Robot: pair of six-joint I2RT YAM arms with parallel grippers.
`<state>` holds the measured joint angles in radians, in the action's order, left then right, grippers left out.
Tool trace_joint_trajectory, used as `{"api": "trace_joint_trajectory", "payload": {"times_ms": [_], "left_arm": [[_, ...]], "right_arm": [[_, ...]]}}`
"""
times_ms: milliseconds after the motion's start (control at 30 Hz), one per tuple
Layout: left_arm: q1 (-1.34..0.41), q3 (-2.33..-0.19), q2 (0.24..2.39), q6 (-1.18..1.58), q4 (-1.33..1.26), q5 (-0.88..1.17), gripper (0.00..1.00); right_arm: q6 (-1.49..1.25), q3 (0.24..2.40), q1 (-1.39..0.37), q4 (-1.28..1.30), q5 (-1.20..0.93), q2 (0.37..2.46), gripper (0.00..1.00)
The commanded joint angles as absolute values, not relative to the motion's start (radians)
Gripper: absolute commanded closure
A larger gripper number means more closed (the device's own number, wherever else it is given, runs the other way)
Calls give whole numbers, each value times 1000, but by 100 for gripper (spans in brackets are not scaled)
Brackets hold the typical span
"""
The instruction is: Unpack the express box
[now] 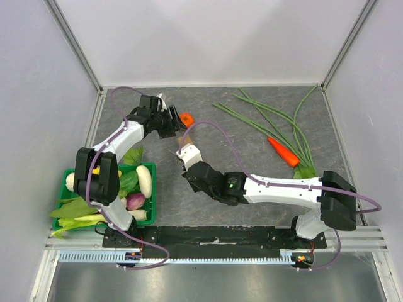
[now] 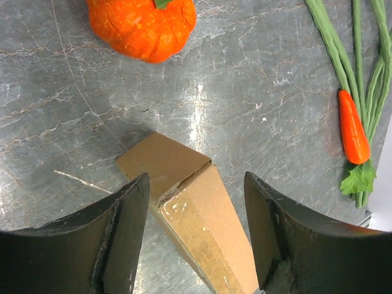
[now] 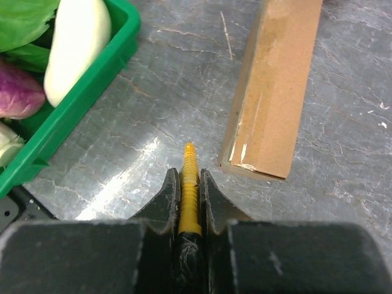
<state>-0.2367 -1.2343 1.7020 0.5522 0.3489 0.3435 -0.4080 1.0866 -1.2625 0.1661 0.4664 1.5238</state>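
Box (image 2: 190, 208): lies on the table (image 2: 73, 110), left of centre, between the two claws. The flap looks closed, and clear tape glints along one edge.
Left claw (image 2: 196, 177): jaws apart, one on each side of the box's far end, with a gap showing on both sides. Nothing is held.
Right claw (image 3: 188, 176): clamped on a thin yellow ridged tool (image 3: 189, 160). The tool tip points at bare table just beside the box's near corner and does not touch it.
Step in hand: judged to be the opening stage. The box is not yet opened and nothing has been taken out.
Next move: probably the left claw closes to steady the box. The tool tip then needs to reach the taped seam and run along it shallowly and straight.
Left arm: reaches forward past the crate (image 3: 116, 49), wrist turned inward, claw pointing down.
Right arm: stretched low across the table toward the left, with the wrist level.
Surroundings: a pumpkin (image 2: 144, 24) lies just beyond the box. A carrot (image 2: 354, 128) and long green stalks (image 2: 334, 37) lie well off to the right. The crate, holding vegetables, sits near the left arm's base.
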Motion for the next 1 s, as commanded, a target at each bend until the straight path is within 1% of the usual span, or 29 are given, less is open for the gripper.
{"api": "trace_joint_trajectory", "payload": {"times_ms": [0,233,567,767,967], "left_arm": [[-233,-1252,1718,499,327,380,32],[-232,-1236,1741,511,310,403,32],[-232,-1174,1720,543,301,455,34],[-233,-1068,1664,584,249,529,39],[-235,-936,1574,656,138,595,43]], "right_arm": [[-469,1083,-1266,143,580,1546,100],[-518,1065,-1258,179,695,1540,100],[-563,1025,-1217,219,759,1494,100],[-575,988,-1189,233,770,1445,100],[-612,943,-1152,247,788,1394,100]]}}
